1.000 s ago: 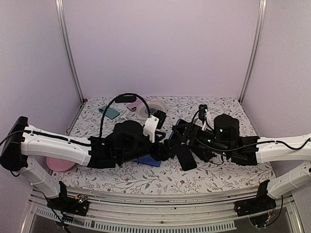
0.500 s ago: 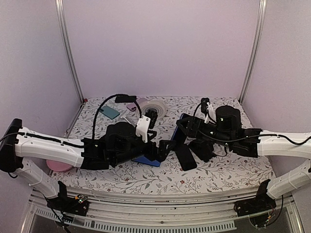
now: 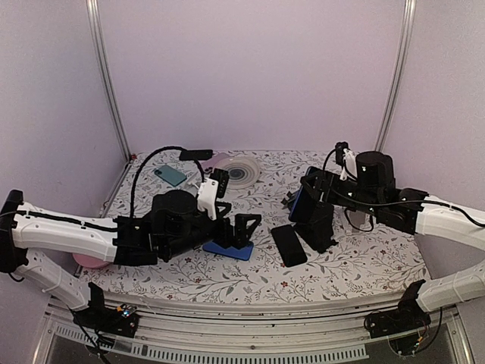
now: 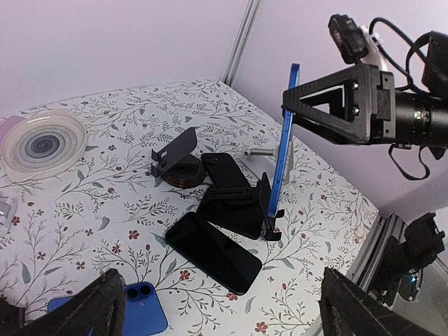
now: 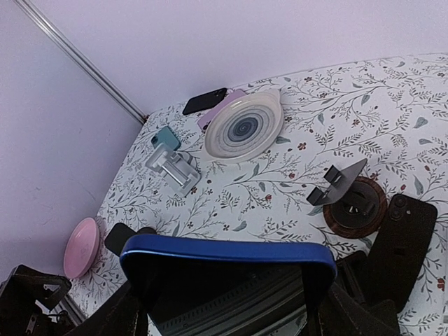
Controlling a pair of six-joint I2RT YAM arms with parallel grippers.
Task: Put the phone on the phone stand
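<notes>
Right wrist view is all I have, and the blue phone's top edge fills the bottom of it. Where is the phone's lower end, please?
Observer: The blue phone stands upright in the right gripper. Its lower end is down at the black stand. Whether it rests in the lip I cannot tell.
Operator: Is the left gripper in my way?
Observer: No. The left gripper is open and apart from the stand, over a second phone that lies flat on the table.
</notes>
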